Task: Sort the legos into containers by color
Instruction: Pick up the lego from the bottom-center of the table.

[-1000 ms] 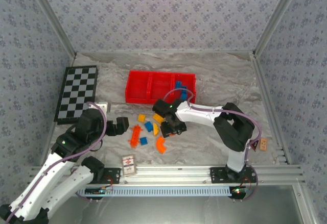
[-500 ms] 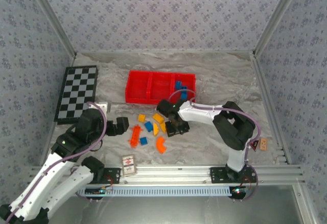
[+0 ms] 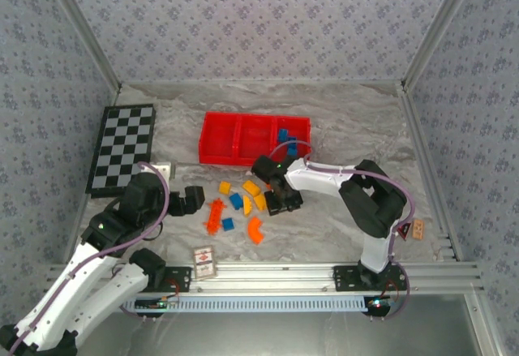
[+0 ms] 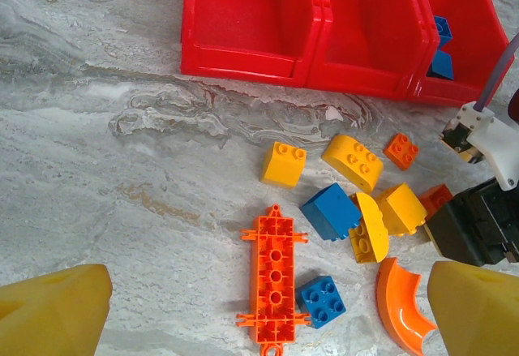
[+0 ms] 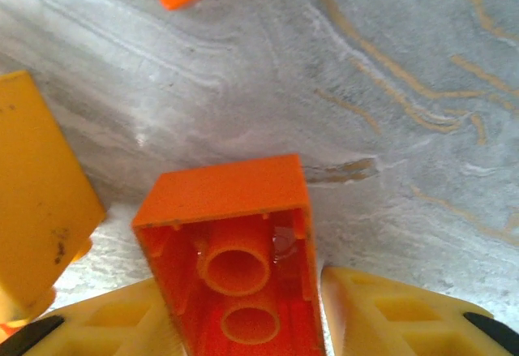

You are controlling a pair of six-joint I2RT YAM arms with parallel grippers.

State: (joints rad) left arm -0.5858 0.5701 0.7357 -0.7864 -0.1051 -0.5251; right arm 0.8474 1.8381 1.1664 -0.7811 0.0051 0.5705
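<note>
The red three-compartment tray stands at the back; its right compartment holds blue bricks. Loose legos lie in front of it: a long orange piece, a blue square, a bigger blue brick, yellow bricks, a small orange one and a curved orange one. My right gripper is down at the pile's right edge. Its yellow fingers sit against both sides of an orange brick whose hollow underside faces the camera. My left gripper hovers open, well above the long orange piece.
A checkerboard lies at the far left. A small white card rests near the front rail, and a tan object sits by the right arm's base. Patterned walls enclose the table on three sides.
My right gripper has shifted a little to the right at the pile's edge and its fingers have closed in on the orange brick. The left arm has stayed still.
</note>
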